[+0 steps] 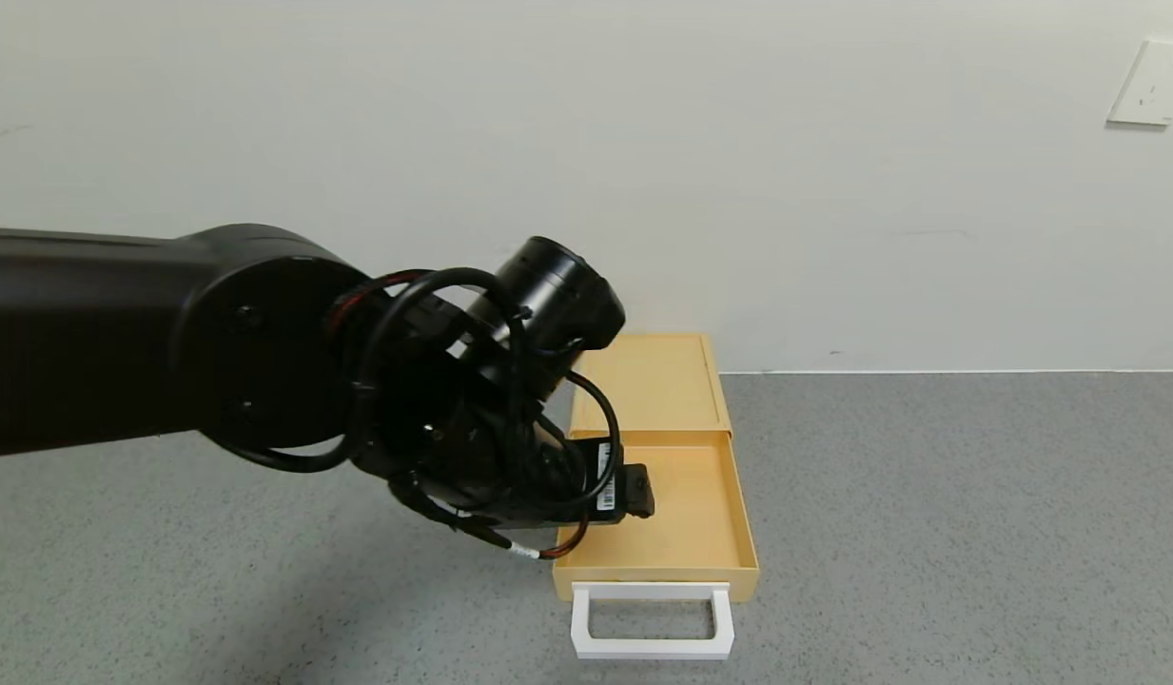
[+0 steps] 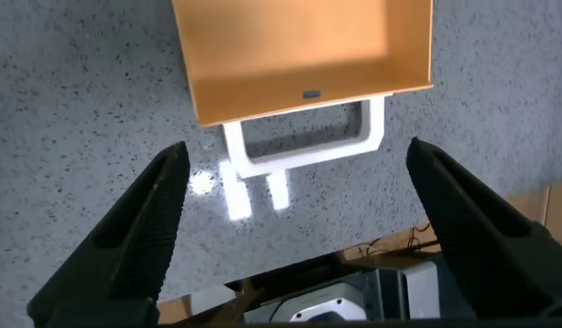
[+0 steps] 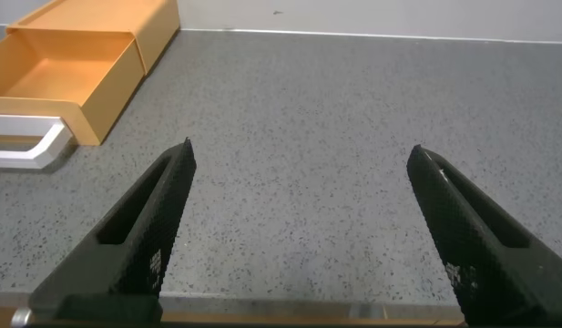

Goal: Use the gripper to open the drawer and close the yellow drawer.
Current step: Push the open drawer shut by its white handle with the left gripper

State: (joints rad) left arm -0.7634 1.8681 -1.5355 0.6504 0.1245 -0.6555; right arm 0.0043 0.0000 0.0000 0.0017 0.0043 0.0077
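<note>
The mustard-yellow drawer [image 1: 686,518] is pulled out of its flat yellow casing [image 1: 648,381], with its white loop handle [image 1: 653,620] at the near end. My left gripper [image 1: 640,495] is open and empty, hovering over the left part of the open tray. In the left wrist view, my left gripper [image 2: 296,150] has its fingers spread wide, and the drawer front [image 2: 308,64] and handle [image 2: 303,157] lie beyond them. My right gripper [image 3: 301,150] is open and empty over bare table, off to the right of the drawer [image 3: 53,77] and handle [image 3: 25,150].
The grey speckled table [image 1: 928,533] meets a white wall just behind the casing. A wall socket [image 1: 1154,84] is at the upper right. The left wrist view shows the table's near edge [image 2: 290,273] some way past the handle.
</note>
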